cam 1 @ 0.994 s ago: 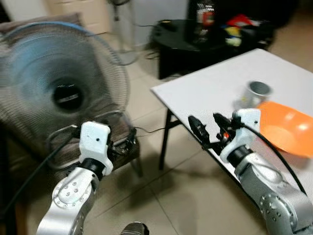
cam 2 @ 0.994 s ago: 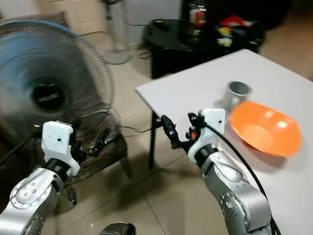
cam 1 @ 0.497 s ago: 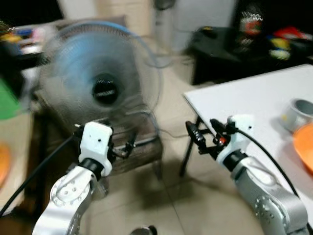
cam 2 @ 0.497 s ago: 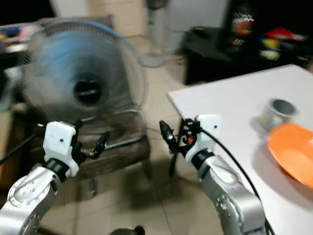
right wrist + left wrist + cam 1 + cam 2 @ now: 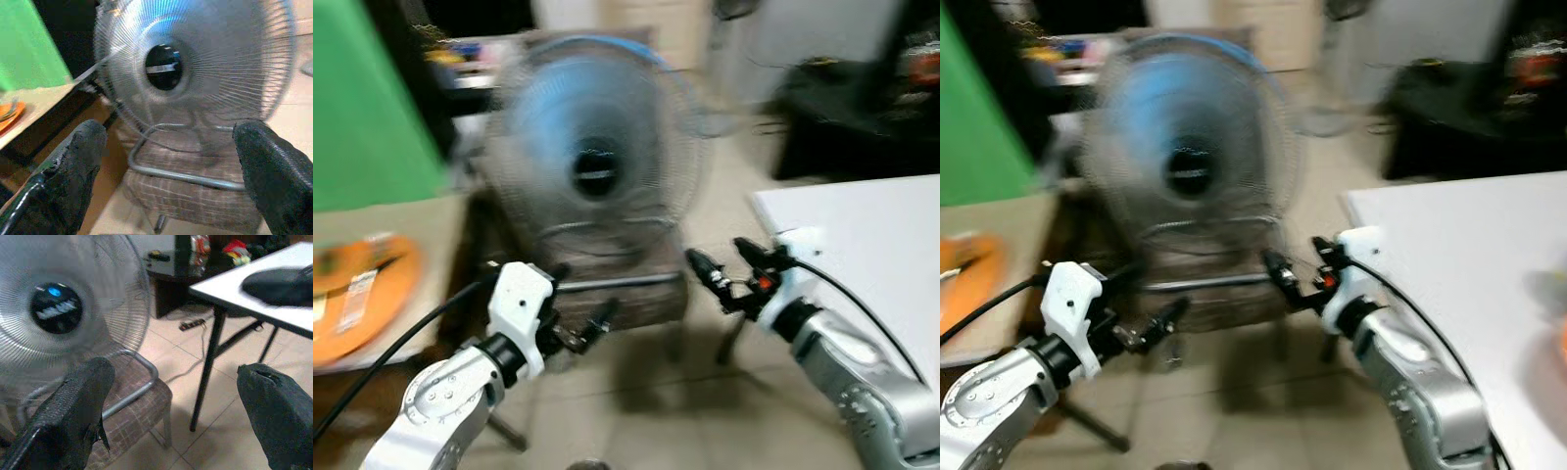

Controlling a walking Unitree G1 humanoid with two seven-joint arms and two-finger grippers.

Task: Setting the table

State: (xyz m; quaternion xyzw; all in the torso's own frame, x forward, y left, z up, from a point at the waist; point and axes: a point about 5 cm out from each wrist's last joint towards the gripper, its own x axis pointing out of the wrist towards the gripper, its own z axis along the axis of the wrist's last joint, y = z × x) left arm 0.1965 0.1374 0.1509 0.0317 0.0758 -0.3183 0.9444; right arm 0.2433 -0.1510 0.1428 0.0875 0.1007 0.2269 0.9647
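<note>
Both grippers are empty and held out in front of the robot, with the big fan standing on a checked chair straight ahead as the landmark. The left gripper hangs low in front of the chair seat, its fingers spread wide apart with nothing between them. The right gripper sits just to the right of the fan, beside the corner of the white tabletop, and its fingers are likewise spread and hold nothing.

The thing most likely wanted for the table is the orange plate, lying on a beige counter well to the left of the fan, in front of a green panel. Something pale, perhaps cutlery or a card, rests on it, but the blur makes it impossible to tell what. The white tabletop lies on the fan's other side, well apart from the plate.

Judging by its look, the plate is light, stiff plastic with a smooth, rather slippery surface, not very fragile. Lying flat, it offers little to hold; the best place is probably the near rim, pinched from above and below. Whatever lies on it could slide off if the plate tips, so it should be kept level.
</note>
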